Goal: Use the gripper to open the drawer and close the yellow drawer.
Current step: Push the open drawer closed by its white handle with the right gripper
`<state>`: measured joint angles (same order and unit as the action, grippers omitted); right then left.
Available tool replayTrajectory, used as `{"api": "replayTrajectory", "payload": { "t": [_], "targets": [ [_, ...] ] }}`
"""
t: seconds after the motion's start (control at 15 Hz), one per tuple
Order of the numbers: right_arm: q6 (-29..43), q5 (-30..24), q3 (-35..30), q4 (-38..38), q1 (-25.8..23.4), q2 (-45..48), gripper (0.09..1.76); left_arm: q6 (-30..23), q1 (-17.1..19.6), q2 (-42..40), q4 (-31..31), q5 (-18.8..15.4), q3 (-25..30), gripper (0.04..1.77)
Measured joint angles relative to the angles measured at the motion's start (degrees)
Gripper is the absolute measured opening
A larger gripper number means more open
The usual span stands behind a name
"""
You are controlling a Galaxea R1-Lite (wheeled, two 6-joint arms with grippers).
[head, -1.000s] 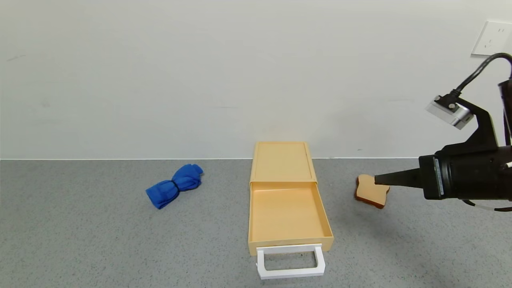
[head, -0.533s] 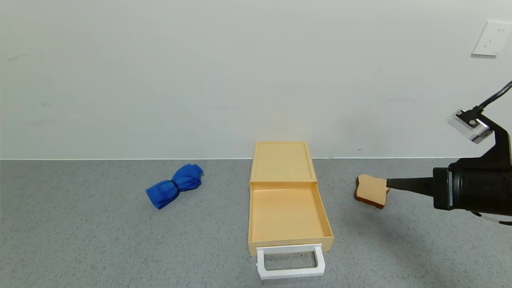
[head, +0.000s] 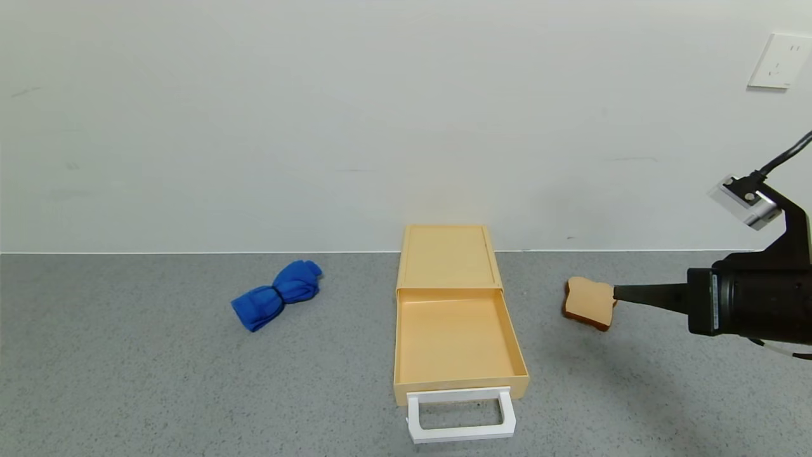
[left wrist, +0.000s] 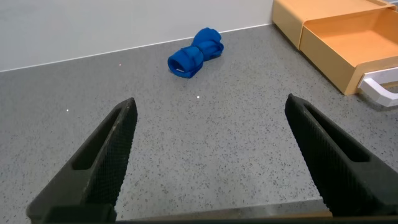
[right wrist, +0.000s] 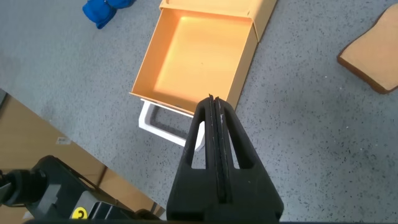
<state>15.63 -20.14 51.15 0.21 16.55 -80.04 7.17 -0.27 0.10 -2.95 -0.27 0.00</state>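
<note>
The pale yellow drawer (head: 449, 260) lies flat at the middle of the grey table. Its tray (head: 457, 339) is slid out toward me and is empty, and its white loop handle (head: 460, 414) is at the front. My right gripper (head: 616, 293) hovers at the right, raised above the table, with its fingers pressed together and empty; it is well to the right of the drawer. In the right wrist view the shut fingertips (right wrist: 212, 102) appear in front of the tray (right wrist: 199, 56) and handle (right wrist: 163, 123). My left gripper (left wrist: 208, 109) is open over bare table, out of the head view.
A tan toast slice (head: 590, 303) lies right of the drawer, behind the right fingertips in the head view. A blue cloth bundle (head: 277, 294) lies left of the drawer. A wall with a white socket (head: 779, 61) runs behind the table.
My right gripper has drawn back to the right and dropped a little, away from the drawer. The tray has stayed slid out. The left arm has not moved.
</note>
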Motion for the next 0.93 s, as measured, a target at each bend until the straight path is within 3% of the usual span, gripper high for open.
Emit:
{"api": "replayTrajectory", "payload": {
  "t": [0.33,0.6,0.93],
  "targets": [
    [0.0,1.0,0.4,0.6,2.0,-1.3,0.12,0.0,0.0,0.0,0.0,0.0,0.0,1.72],
    [2.5,8.7,1.9,0.8,6.2,-3.9,0.12,0.0,0.0,0.0,0.0,0.0,0.0,1.72],
    [9.6,16.9,10.4,13.4,14.4,-9.6,0.12,0.0,0.0,0.0,0.0,0.0,0.0,1.72]
  ]
}}
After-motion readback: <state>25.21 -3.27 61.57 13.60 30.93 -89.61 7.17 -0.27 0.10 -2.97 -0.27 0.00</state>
